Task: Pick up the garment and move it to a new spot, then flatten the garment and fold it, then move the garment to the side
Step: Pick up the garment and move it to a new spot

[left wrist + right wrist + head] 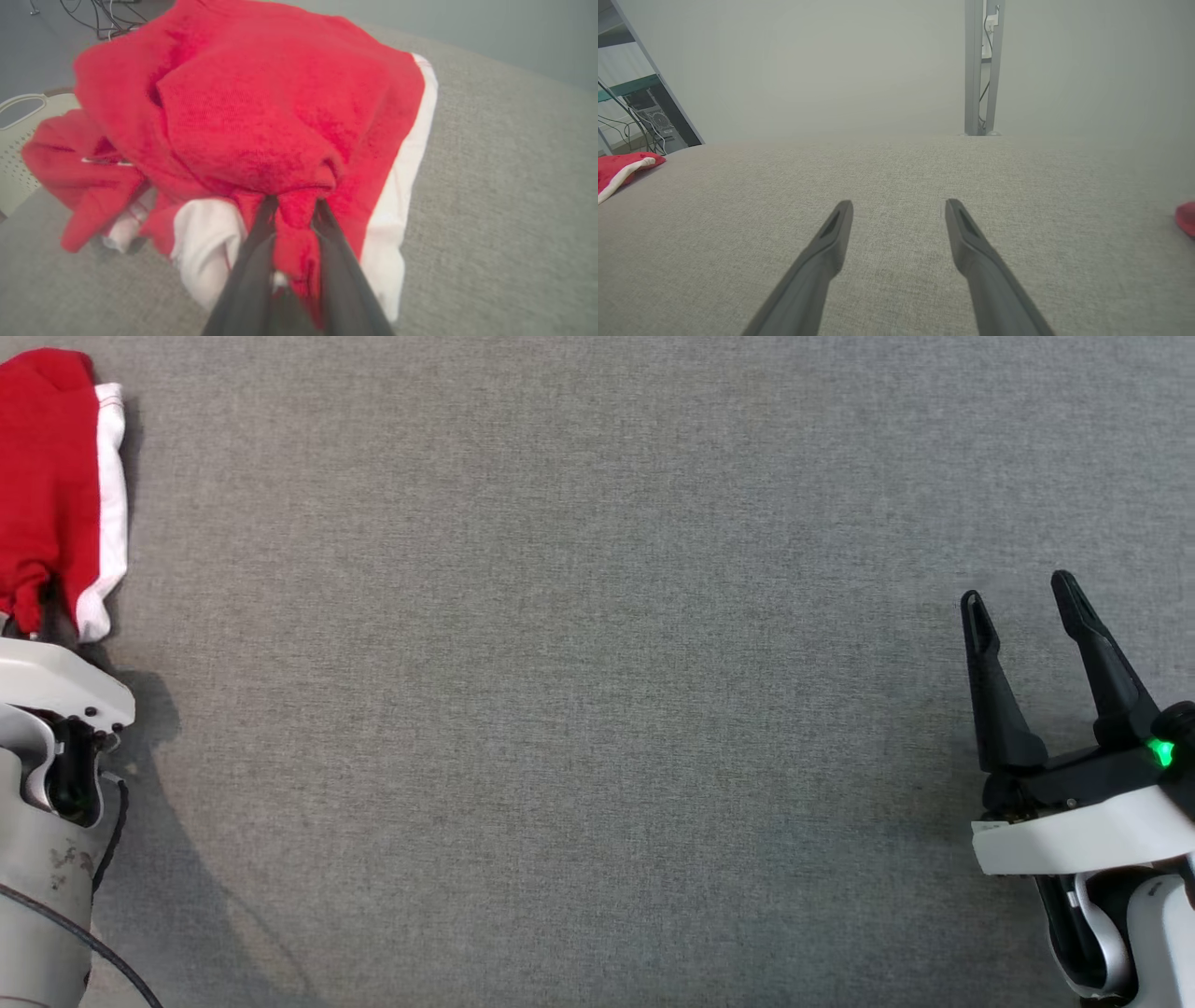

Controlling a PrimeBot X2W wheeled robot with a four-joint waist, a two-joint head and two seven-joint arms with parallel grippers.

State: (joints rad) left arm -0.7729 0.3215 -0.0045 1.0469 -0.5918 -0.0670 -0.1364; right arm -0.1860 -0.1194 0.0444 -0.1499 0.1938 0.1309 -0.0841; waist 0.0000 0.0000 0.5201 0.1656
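Grey fabric is spread over the whole surface, backed by a pale wall with a metal post. At the far left the red and white garment is bunched, and a fold of it is clamped by the left gripper. The right gripper is held spread at the near right, over the fabric.

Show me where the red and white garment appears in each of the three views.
Head view: garment in the upper left corner.
Left wrist view: garment across the centre, gripped by the left gripper.
Right wrist view: garment at the far left edge.
Shared landmark: its white band.
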